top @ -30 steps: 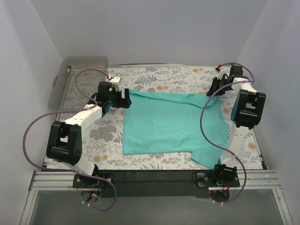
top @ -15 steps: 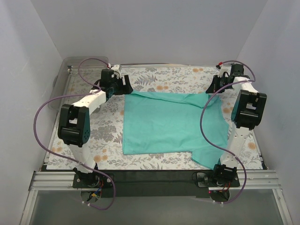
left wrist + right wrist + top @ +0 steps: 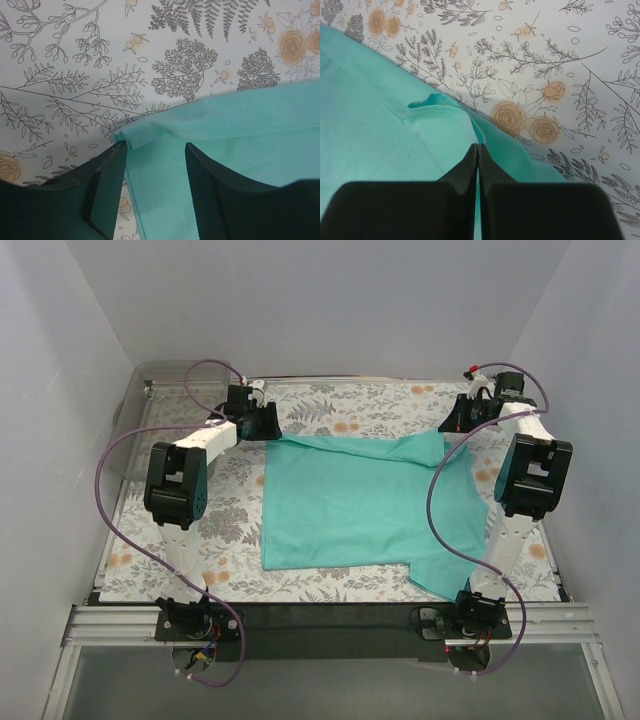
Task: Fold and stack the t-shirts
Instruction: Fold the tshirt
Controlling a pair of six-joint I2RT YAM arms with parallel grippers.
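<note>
Floral tabletop [image 3: 380, 400], teal t-shirt [image 3: 360, 505] spread mid-table, clear bin [image 3: 128, 425] far L; left gripper [image 3: 155, 148] jaws apart, straddling shirt's far-L corner; right gripper [image 3: 478, 147] pinched tight on far-R edge, cloth puckered.

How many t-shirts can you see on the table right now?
1. The teal t-shirt lies spread mid-way across the table, its far-left corner at the open left gripper, its far-right edge pinched by the right gripper. Another could hide beneath it.
</note>
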